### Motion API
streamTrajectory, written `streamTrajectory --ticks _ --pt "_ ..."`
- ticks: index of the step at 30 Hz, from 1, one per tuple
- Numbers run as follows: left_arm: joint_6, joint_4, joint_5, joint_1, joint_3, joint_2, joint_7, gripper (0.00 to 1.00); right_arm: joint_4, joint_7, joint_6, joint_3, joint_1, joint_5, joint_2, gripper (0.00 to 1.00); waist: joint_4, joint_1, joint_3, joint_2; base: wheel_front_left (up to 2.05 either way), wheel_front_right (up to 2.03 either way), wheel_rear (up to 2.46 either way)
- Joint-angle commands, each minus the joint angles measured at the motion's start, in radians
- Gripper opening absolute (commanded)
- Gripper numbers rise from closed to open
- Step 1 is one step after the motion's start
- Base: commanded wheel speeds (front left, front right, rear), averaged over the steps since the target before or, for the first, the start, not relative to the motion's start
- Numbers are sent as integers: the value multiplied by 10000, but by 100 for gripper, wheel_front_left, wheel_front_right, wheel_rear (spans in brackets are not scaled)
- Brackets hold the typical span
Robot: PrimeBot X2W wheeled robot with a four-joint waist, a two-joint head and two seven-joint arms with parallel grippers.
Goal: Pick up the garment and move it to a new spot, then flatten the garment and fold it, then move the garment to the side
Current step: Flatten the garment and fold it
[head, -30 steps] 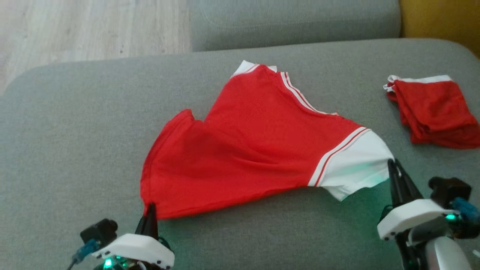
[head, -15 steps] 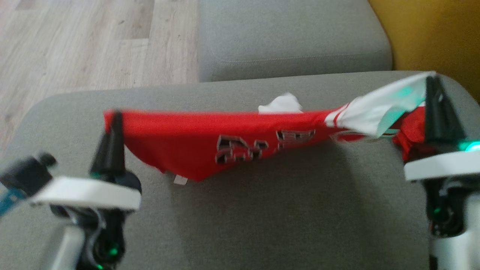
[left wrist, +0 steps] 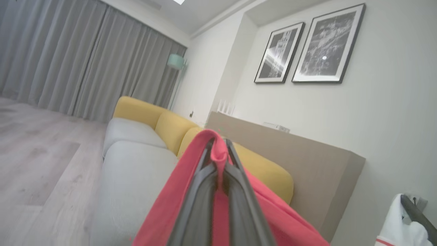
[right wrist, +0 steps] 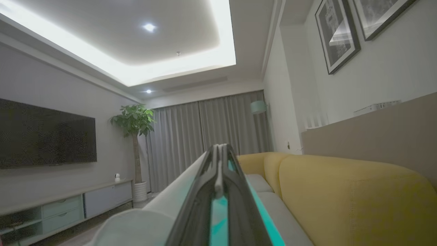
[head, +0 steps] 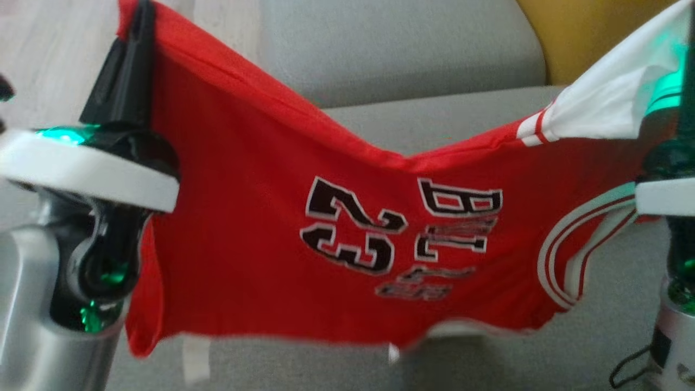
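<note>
The garment (head: pixel 336 233) is a red jersey with white trim and black, white-edged numerals that read sideways. It hangs in the air across the head view, from the upper left corner to the right edge. Its top edge sags to a low point near the centre, and its lower hem, low in the frame, is blurred. We note the grey sofa seat (head: pixel 434 114) behind and below the cloth.

The left gripper (head: pixel 142 21), in the upper left of the head view, has its fingers pressed together on a red corner of the cloth. In the left wrist view the red fabric folds over the tips of the left gripper (left wrist: pixel 218 143) and drapes down both sides. The right gripper (head: pixel 689 49), at the right edge, pinches the white sleeve (head: pixel 602 103). In its own wrist view the right gripper (right wrist: pixel 220 147) is closed on a thin white edge, with pale cloth falling to the lower left.

Farther out in the head view we record a grey seat cushion (head: pixel 423 49) at top centre, a yellow cushion (head: pixel 575 32) at upper right and a pale wood floor (head: pixel 43 49) at upper left. The left wrist view adds two framed pictures (left wrist: pixel 307 48) at its upper right and grey curtains (left wrist: pixel 68 61) at its upper left.
</note>
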Motion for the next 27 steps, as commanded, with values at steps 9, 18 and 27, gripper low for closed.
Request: streamTrajectory --ticks 9,18,27 --pt "-356 2047 597 -2216 92 521 141 0 2280 362 33 892 -2594 -470 -47 0 -472 0 1887 0 0 0 0" --pt "-1431 5647 1811 -6534 -197 397 -927 0 6263 -1654 33 767 -7908 -1838 -53 0 -688 0 3515 0 0 0 0" --pt "-2221 8339 2374 -8053 -438 137 -2447 0 7663 -3423 33 1231 -8604 -1569 -49 0 -667 0 5622 0 0 0 0"
